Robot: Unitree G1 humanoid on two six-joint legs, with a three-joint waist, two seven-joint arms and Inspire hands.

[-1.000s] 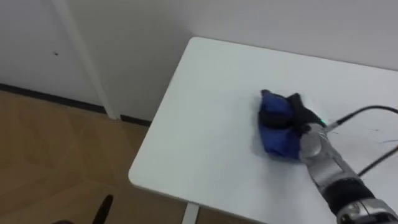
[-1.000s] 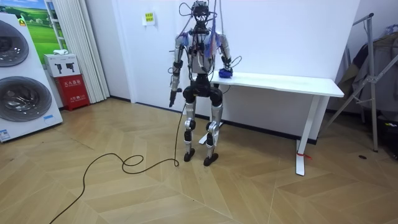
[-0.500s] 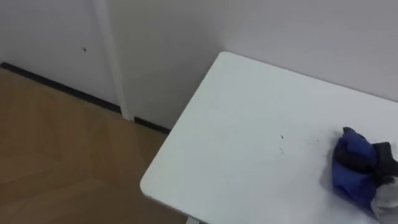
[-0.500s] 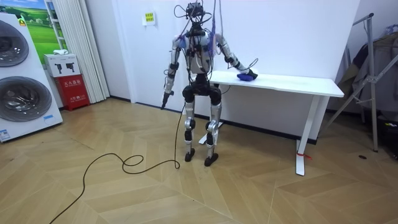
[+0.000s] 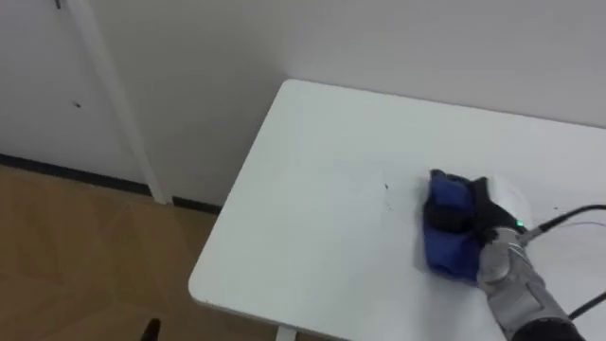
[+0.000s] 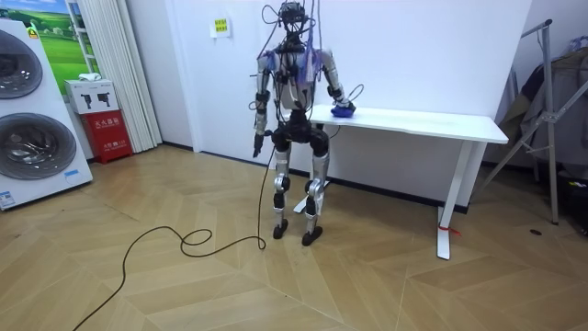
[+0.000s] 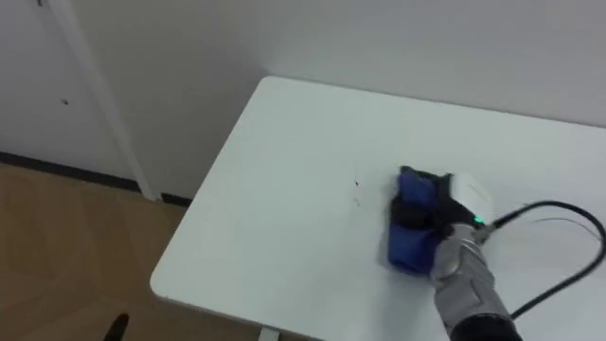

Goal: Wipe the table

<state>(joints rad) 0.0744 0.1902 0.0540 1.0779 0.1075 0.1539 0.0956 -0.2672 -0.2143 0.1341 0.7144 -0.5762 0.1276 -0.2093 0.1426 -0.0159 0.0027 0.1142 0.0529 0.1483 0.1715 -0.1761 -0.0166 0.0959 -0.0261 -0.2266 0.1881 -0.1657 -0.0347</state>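
Cloth: blue crumpled cloth [image 5: 443, 244] is lying bunched up on white rectangular table [image 5: 312, 189], approx. mid-depth, well in from table's left end & its front edge, over toward robot's right.
Right robot hand: right robot hand [image 5: 485, 220] is sitting on top of the cloth w/ dark fingers curling over & into the folds, so it's gripping the cloth & holding it against the tabletop. Silver forearm is coming in from lower right of eye views.
Left robot hand: left robot hand [image 6: 257, 147] is hanging low beside robot's hip at room view's left, well apart from table. Open or closed: open.
Mark: tiny dark speck [image 5: 386, 186] is showing on tabletop near cloth's left side, not touching it.
Table: is standing w/ its long back edge against plain white wall [image 5: 398, 38]. In room view it's stretching off to room view's right on white legs [image 6: 457, 198].
Robot: is standing upright on wooden herringbone floor [image 6: 184, 285] at table's end nearest room view's left, facing the wall, right arm reaching over the tabletop.
Wall details: white vertical strip [image 5: 109, 95] is running down the wall left of table, dark skirting [image 5: 66, 170] is lining the foot of the wall.
Surroundings: white washing machines [image 6: 28, 119] & red box [image 6: 108, 133] are standing at room view's left, grey metal stand [image 6: 551, 119] at room view's right, all well apart from robot.
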